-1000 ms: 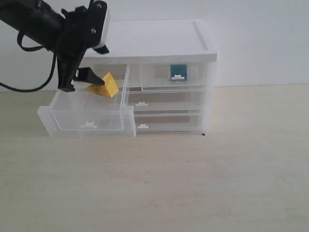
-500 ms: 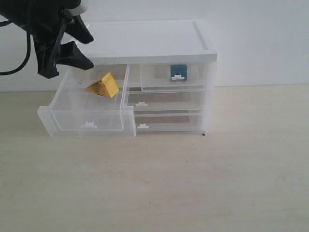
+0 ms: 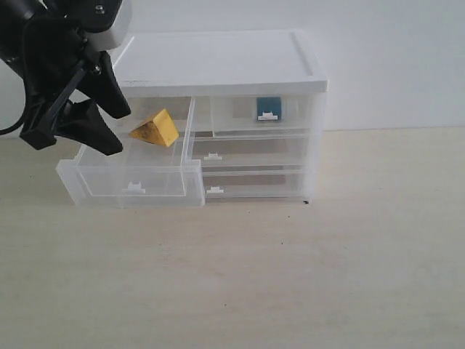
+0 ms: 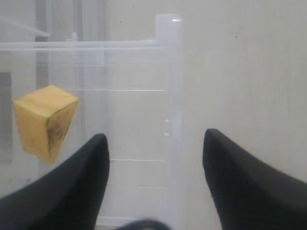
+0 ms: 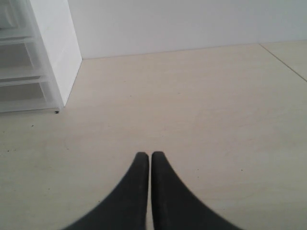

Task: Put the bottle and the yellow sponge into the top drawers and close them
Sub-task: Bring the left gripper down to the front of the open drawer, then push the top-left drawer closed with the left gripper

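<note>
– So, where is the yellow sponge [image 3: 155, 129]?
– In the open left top drawer [image 3: 102, 178]. The bottle [image 3: 269, 106] sits in the shut right top drawer [image 3: 232, 116].
– And the grippers?
– The left gripper [image 3: 116, 129] is spread apart, holding nothing. The right gripper [image 5: 146, 155] is pinched together.

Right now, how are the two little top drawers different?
The left drawer is pulled out; the right drawer is pushed in. The left drawer holds the sponge; the right drawer holds the bottle, seen through its front. Both are clear plastic and sit side by side in the top row.
</note>
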`<move>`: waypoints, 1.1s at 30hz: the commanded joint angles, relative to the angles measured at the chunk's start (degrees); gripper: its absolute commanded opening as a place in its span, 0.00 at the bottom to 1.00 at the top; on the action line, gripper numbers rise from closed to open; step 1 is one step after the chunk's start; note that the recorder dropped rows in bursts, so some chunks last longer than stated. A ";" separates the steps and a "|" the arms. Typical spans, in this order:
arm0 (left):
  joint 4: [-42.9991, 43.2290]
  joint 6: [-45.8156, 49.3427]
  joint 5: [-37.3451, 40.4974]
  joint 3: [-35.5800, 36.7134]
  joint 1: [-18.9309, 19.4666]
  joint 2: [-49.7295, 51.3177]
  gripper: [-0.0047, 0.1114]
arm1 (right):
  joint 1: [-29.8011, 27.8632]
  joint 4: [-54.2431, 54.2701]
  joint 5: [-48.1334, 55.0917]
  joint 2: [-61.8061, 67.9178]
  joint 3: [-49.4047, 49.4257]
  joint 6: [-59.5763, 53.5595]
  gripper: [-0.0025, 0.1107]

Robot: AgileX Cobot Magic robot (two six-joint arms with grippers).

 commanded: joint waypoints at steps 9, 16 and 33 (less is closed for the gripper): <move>-0.21 2.30 0.37 -0.23 0.01 6.24 0.51 | 0.14 -0.06 -0.46 -0.30 0.26 -0.22 0.02; -0.21 2.30 -0.63 -0.23 0.01 8.38 0.51 | 0.14 -0.06 -0.46 -0.30 0.26 -0.22 0.02; 1.27 3.61 -8.96 -0.23 0.01 11.21 0.13 | 0.14 -0.06 -0.46 -0.30 0.26 -0.22 0.02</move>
